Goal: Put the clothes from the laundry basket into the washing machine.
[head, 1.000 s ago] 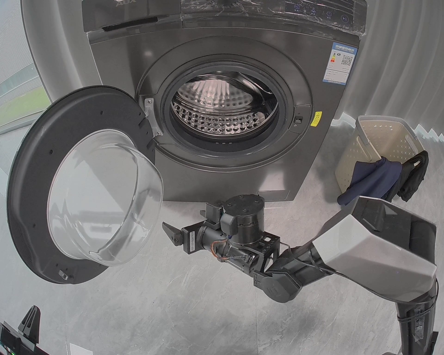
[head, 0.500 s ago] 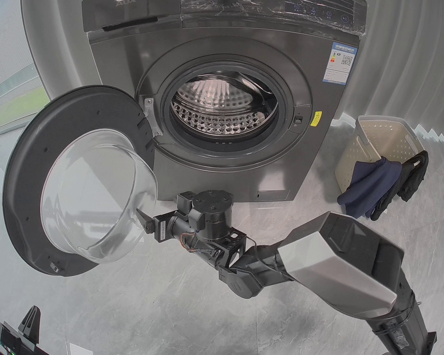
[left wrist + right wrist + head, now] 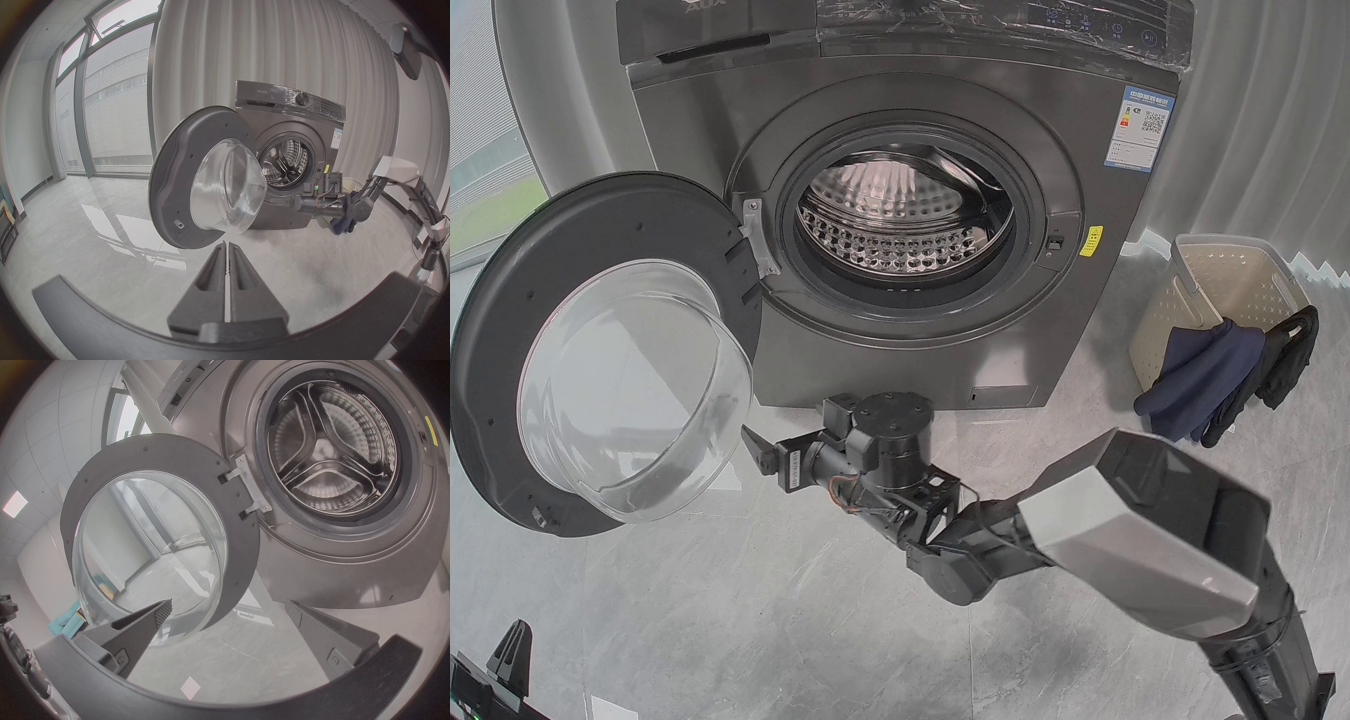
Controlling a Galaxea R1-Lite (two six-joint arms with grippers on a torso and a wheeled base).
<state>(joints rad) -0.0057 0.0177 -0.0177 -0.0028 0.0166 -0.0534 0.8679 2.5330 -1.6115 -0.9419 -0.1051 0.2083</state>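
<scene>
- Across a pale grey, marble-patterned tile floor (image 3: 731,609), one front-loading washing machine (image 3: 872,375) stands against a white pleated curtain (image 3: 1266,122). Tall windows (image 3: 117,103) line the wall on the machine's hinge side.
- One round door (image 3: 506,375) hangs wide open on the hinge side of the washing machine. Its clear glass bowl faces out into the room.
- One steel drum (image 3: 905,225) is exposed behind the machine's open porthole, and no cloth is visible inside it.
- One cream laundry basket (image 3: 1228,272) sits on the floor just beside the washing machine, on the side away from the hinge.
- Two clothes are draped over the basket's front rim, hanging outside it: one navy garment (image 3: 1200,370) and one black garment (image 3: 1289,352), touching each other.
- Two grippers are in the scene. The right gripper (image 3: 759,450) is held low in front of the washing machine, below the porthole and near the edge of the door's glass bowl. Its jaws are spread wide with nothing between them.
- The left gripper (image 3: 227,246) is well apart from the washing machine, out on the door side and pointed towards it. Its jaws are pressed together and hold nothing.
</scene>
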